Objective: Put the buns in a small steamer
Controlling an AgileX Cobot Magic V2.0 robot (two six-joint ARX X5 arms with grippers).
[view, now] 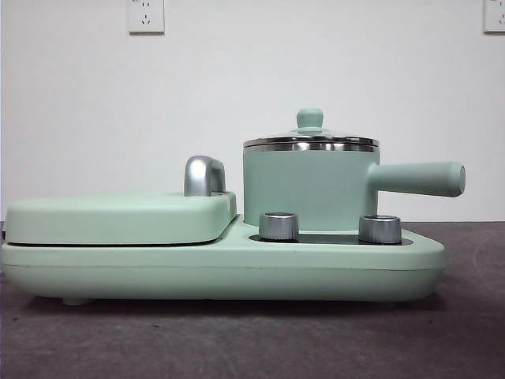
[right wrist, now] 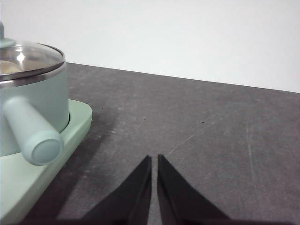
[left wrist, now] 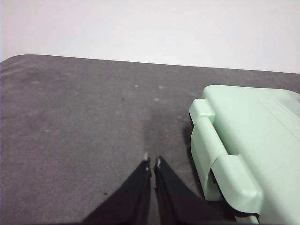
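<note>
Left claw (left wrist: 151,162), jaws together, above grey table (left wrist: 70,122) beside mint-green griddle lid (left wrist: 248,131)

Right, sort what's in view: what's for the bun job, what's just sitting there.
For the job:
steamer, lid on; something pale shows under the glass, too unclear to call
left gripper and right gripper, both shut over bare table

Just there:
griddle, lid closed
two knobs
wall sockets

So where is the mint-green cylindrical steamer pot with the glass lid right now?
In the front view the mint-green steamer pot stands lidded on the right half of the green cooker base, behind two steel knobs, beside the flat griddle lid.
</note>
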